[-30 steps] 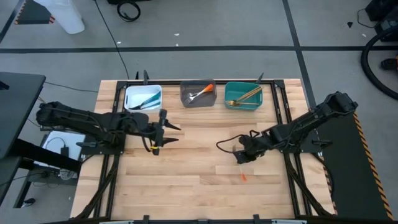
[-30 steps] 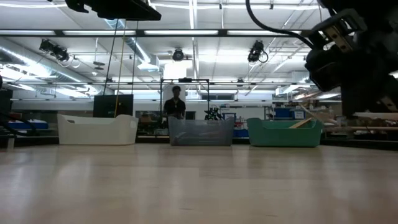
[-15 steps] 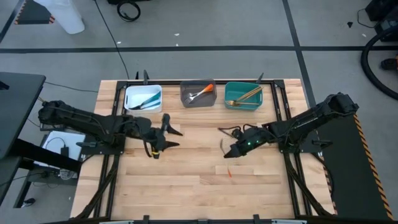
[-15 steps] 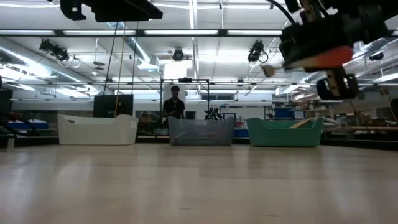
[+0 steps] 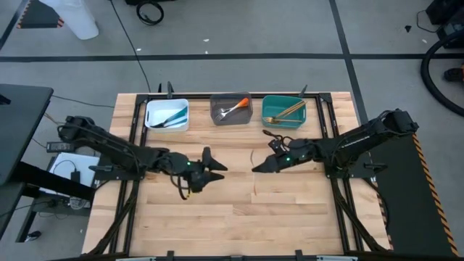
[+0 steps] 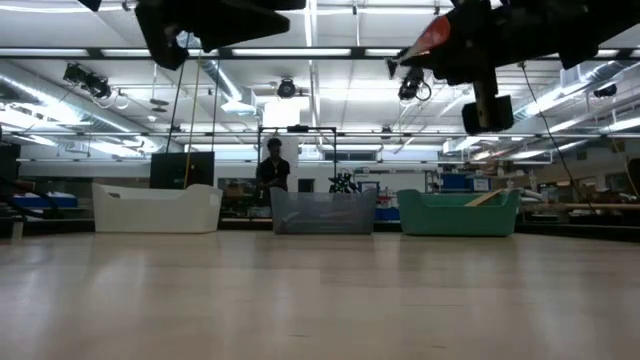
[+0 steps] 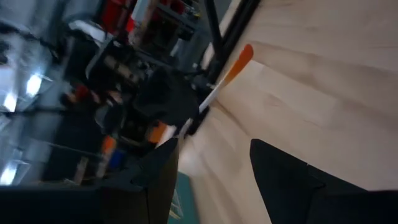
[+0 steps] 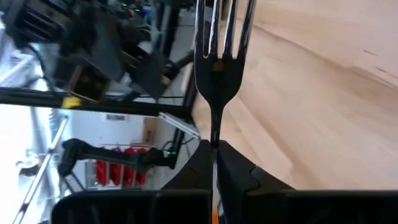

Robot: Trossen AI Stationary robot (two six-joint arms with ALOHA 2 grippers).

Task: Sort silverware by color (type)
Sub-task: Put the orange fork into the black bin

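My right gripper (image 5: 255, 168) hovers over the table's middle, shut on a fork with a silver head (image 8: 217, 56) and an orange handle (image 7: 244, 55). My left gripper (image 5: 212, 174) faces it from the left, open with nothing between its fingers (image 7: 280, 174). Along the far edge stand three bins. The white bin (image 5: 154, 116) holds blue-handled pieces, the grey bin (image 5: 217, 116) an orange-handled fork, and the teal bin (image 5: 268, 122) gold pieces. My right gripper pinches the fork's slim neck (image 8: 215, 138), just below the head, between its two fingertips. The tines stick out past the fingers, and the orange handle (image 6: 432, 36) juts out the other way. The fork is lifted clear of the table.
Black frame rails (image 5: 129, 196) run down both sides of the wooden table. A person (image 6: 272, 165) stands in the room beyond the far edge, behind the grey bin (image 6: 322, 212).
My right gripper has risen off the table with the fork, tipped up from pointing down to nearly level, and gone toward the table's middle and far edge. My left gripper has reached toward the table's middle, sunk a little and rolled, staying open.
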